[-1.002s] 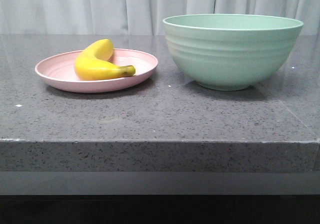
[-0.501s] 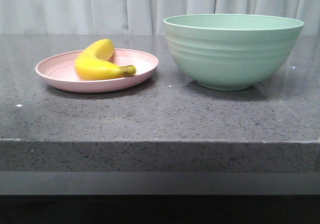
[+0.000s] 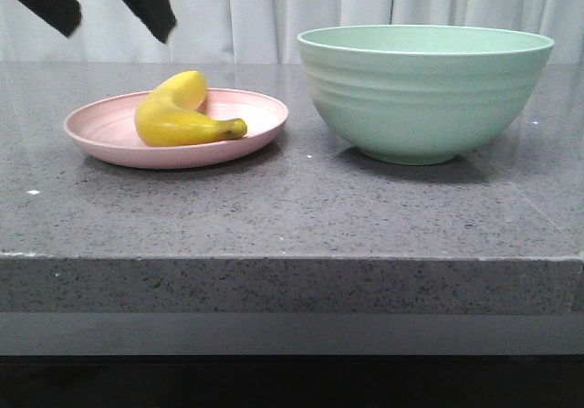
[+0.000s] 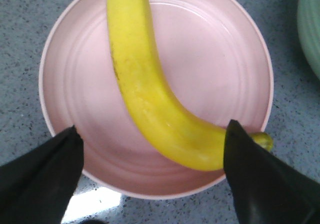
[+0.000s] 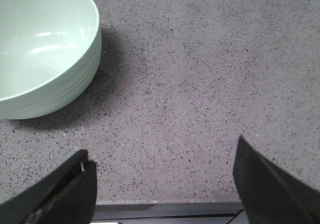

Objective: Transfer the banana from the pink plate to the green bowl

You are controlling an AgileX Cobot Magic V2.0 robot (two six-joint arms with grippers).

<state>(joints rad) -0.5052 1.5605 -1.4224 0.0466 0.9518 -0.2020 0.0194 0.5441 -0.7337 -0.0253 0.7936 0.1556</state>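
A yellow banana (image 3: 179, 114) lies on the pink plate (image 3: 100, 130) at the left of the grey table. The green bowl (image 3: 424, 93) stands empty to the right of the plate. My left gripper (image 3: 117, 23) is open and hangs above the plate, its two black fingers apart. In the left wrist view the banana (image 4: 145, 88) lies across the plate (image 4: 220, 68), and the gripper (image 4: 152, 131) is spread wide over the banana's stem end. My right gripper (image 5: 162, 156) is open and empty over bare table, to the right of the bowl (image 5: 42, 43).
The grey speckled table (image 3: 292, 207) has its front edge near the camera. A pale curtain (image 3: 274, 11) hangs behind. The table edge also shows in the right wrist view (image 5: 165, 209), just under the fingers.
My left gripper's fingers have come into the front view at the top left, above the plate. The banana, plate and bowl have not moved.
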